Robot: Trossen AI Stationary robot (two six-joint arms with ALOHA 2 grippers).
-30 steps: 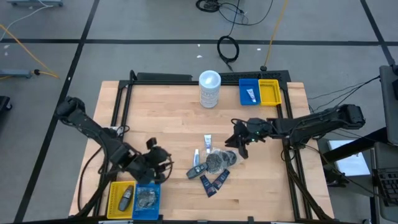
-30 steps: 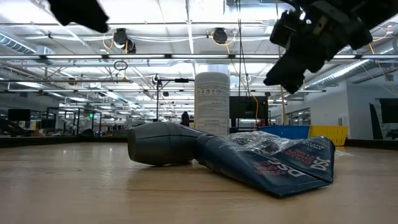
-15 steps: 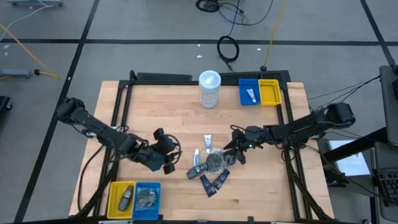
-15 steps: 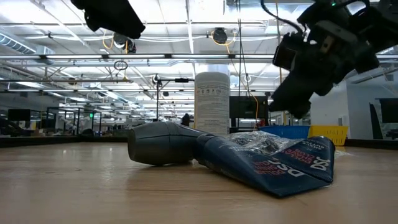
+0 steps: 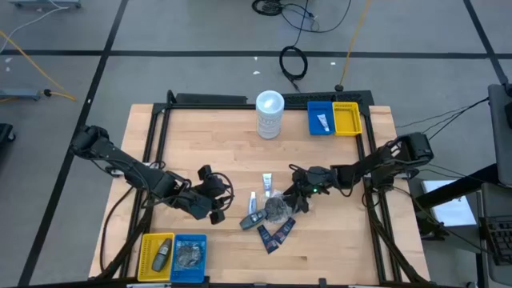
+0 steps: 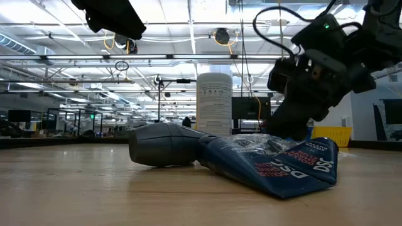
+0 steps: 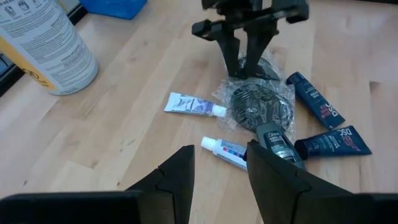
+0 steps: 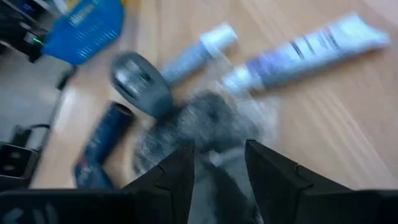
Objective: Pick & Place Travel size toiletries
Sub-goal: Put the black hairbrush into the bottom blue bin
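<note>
The toiletries lie in a pile at mid-table: two small white tubes [image 5: 266, 183] [image 5: 253, 201], a dark grey mini bottle [image 5: 254, 219], navy sachets [image 5: 276, 233] and a round clear-wrapped bundle [image 5: 278, 208]. My right gripper [image 5: 294, 198] is open and low over the bundle's right edge; in the right wrist view the bundle [image 8: 211, 124] shows between its fingers. My left gripper [image 5: 216, 197] is open and hovers left of the pile, with the second tube [image 7: 225, 150] just ahead of it. My right gripper [image 7: 244, 70] comes down slanting from the table's right, with its open fingers at the edge of the bundle's clear wrap [image 7: 249, 79]. Whether the fingertips touch the wrap, I cannot tell.
A tall white canister [image 5: 270, 114] stands at the far edge. Blue and yellow bins [image 5: 334, 118] sit at the far right, with a white tube in the blue one. Another pair [image 5: 172, 254] at the near left holds a grey bottle and a bundle. Bare wood lies left of the pile.
My right gripper has moved toward the table's left and down, onto the bundle's right side. My left gripper swung from beside the near-left bins a little toward the pile, then held still. The toiletries have not moved.
</note>
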